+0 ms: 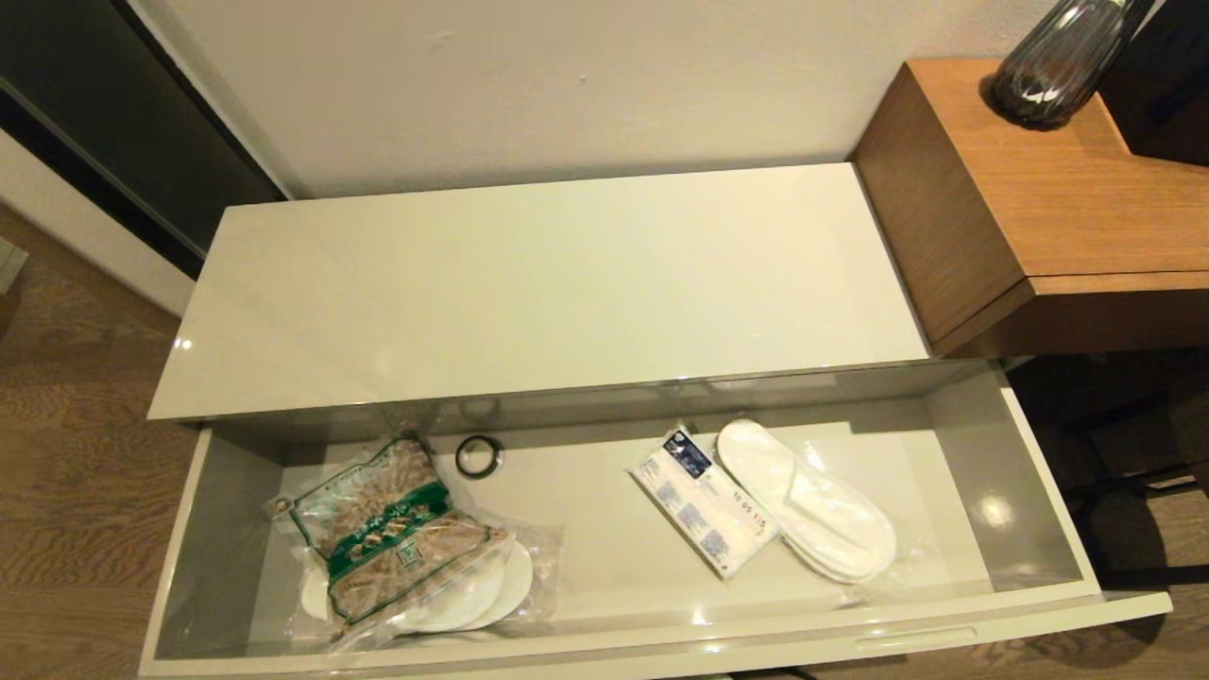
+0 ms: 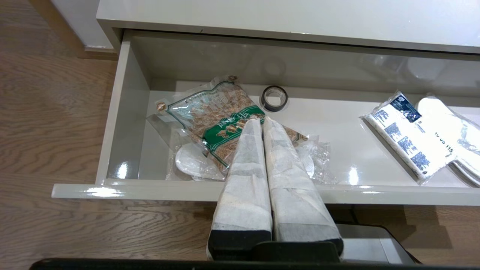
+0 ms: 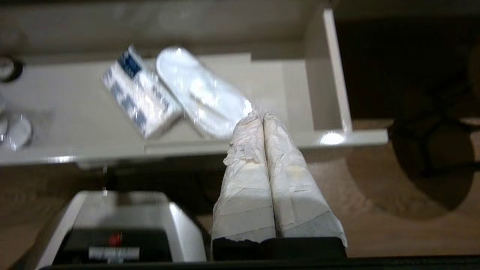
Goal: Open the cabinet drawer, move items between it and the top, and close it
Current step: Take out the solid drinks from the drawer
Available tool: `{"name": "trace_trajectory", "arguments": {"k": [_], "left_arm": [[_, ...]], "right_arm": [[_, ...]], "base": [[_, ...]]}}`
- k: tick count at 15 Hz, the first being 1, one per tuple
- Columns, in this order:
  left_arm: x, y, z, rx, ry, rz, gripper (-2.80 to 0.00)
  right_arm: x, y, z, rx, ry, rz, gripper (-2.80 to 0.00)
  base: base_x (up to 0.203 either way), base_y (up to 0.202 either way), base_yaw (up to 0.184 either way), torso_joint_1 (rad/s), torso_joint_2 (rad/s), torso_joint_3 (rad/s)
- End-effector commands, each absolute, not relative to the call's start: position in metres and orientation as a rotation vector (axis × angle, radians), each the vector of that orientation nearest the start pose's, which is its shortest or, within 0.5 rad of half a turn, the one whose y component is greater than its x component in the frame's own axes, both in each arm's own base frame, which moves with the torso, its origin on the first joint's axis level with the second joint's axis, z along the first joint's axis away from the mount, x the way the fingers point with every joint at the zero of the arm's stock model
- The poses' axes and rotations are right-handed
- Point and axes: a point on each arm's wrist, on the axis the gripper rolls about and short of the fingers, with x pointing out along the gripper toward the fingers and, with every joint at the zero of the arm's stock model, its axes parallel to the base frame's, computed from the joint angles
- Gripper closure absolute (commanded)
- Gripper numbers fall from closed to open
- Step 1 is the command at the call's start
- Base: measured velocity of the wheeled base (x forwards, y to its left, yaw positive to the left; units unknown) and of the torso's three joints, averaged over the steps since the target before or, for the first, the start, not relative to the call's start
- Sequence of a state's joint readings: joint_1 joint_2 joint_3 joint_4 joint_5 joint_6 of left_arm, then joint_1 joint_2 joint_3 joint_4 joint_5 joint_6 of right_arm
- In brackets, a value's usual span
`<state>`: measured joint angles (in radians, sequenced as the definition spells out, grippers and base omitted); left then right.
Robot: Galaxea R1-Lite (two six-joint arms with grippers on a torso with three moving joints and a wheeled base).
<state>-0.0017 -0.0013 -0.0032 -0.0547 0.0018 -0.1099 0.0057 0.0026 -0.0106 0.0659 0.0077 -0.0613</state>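
Cream drawer [image 1: 1039,472] pulled fully out below the cabinet top [image 1: 548,283]; top bare of items

Left end of drawer: crinkly bag [image 1: 397,529] with green band and brown contents, lying on a pair of white slippers [image 1: 496,595] in clear plastic. Black ring [image 1: 479,456] just behind the bag, near the back wall, apart from it

Right half of drawer: white packet [image 1: 704,510] with dark blue label, lying at a slant; second pair of slippers [image 1: 812,505] just beside it on the right, edges touching or overlapping, both flat on the drawer floor

Left gripper [image 2: 260,122] clenched, fingers pressed together, nothing between them; held over the front of the drawer, tips above the bag. Contact with the bag cannot be told

Right gripper [image 3: 258,116] likewise clenched and empty, out in front of the drawer's right end, tips near the toe of the right slippers

Neither arm shows in the head view. Brown wooden desk [image 1: 1039,198] stands right of the cabinet, dark glass vase [image 1: 1058,66] on it
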Motion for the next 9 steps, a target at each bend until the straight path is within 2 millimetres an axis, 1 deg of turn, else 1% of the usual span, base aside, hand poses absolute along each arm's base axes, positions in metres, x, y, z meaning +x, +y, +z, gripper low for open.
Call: {"name": "trace_trajectory", "arguments": {"k": [1,9], "left_arm": [[-0.0232,0.0001,0.082,-0.111,-0.058,-0.003,0.0],[-0.0232,0.0001,0.082,-0.111,-0.058,-0.003,0.0]], "right_arm": [[-0.0229,-0.0001,0.0734,-0.051,0.036,0.011,0.0],[-0.0224,0.0,0.073,-0.046,0.027,0.011,0.0]], "base": [[0.0,0.0,0.0,0.0,0.0,0.0],[0.0,0.0,0.0,0.0,0.0,0.0]]}}
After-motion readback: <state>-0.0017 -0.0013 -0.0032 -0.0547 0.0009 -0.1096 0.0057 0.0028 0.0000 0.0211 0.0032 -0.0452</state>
